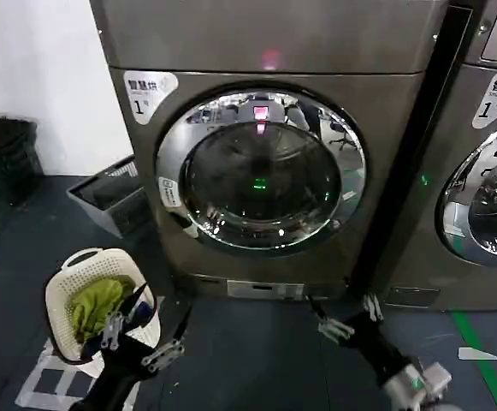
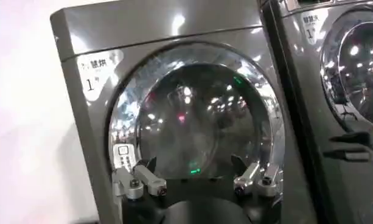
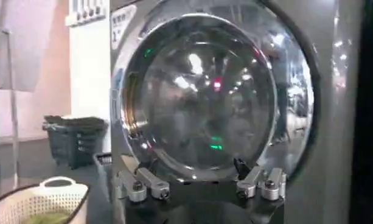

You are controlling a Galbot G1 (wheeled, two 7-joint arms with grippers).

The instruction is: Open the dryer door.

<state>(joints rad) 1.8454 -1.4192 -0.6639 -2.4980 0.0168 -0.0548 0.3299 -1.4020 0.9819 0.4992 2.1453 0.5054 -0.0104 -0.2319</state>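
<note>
The dryer stands straight ahead, bronze-grey, with a white "1" sticker at its upper left corner. The dryer door is closed, its chrome rim flush against the front and the dark glass reflecting lights. My left gripper hangs low near the floor, left of the door and well short of it, open and empty. My right gripper is low below the door's right side, also open and empty. In the left wrist view the left gripper faces the door. In the right wrist view the right gripper faces the door.
A white laundry basket holding a green cloth sits on the floor just beside my left gripper. A grey crate and a black crate lie to the left. A twin machine stands close on the right. Green tape marks the floor.
</note>
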